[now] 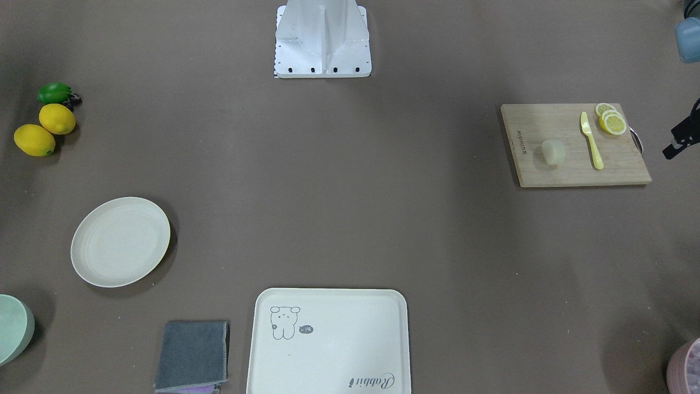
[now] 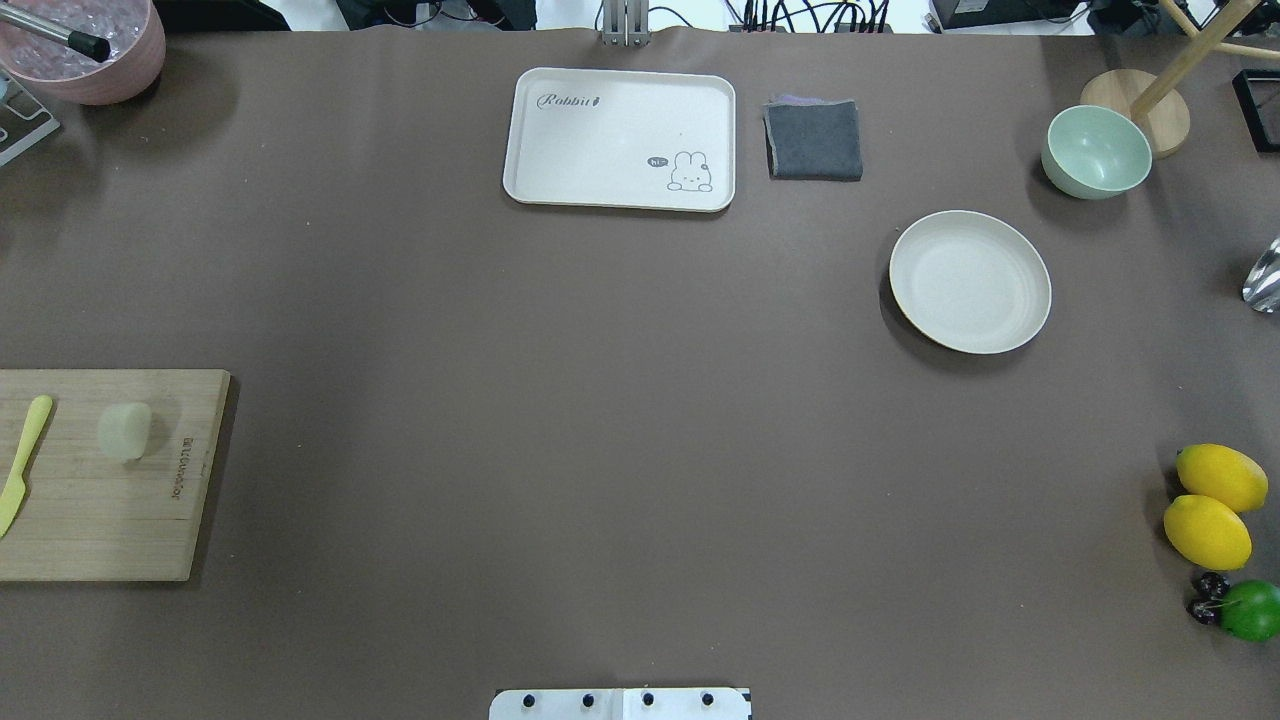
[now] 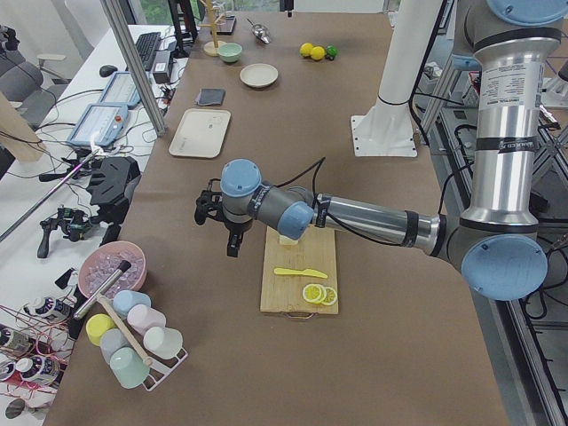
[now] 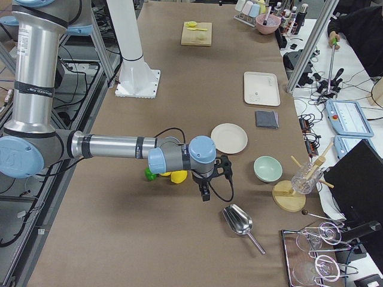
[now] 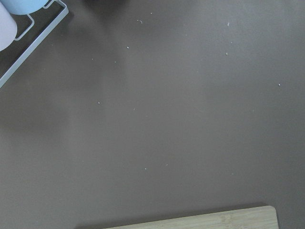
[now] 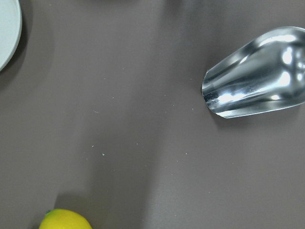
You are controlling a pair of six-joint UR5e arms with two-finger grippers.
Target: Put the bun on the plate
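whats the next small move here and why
Probably swing the left gripper over the bun and lower toward it. The bun lies untouched on the cutting board, the plate sits bare far across the table, and the left gripper hangs just off the board, close to the bun.

Overhead, front views face oppositely; both share plate (image 1: 120,242).

Even overhead light, soft shadows beside plate (image 2: 970,282); glare on metal scoop (image 6: 255,76); wrist views slightly soft.
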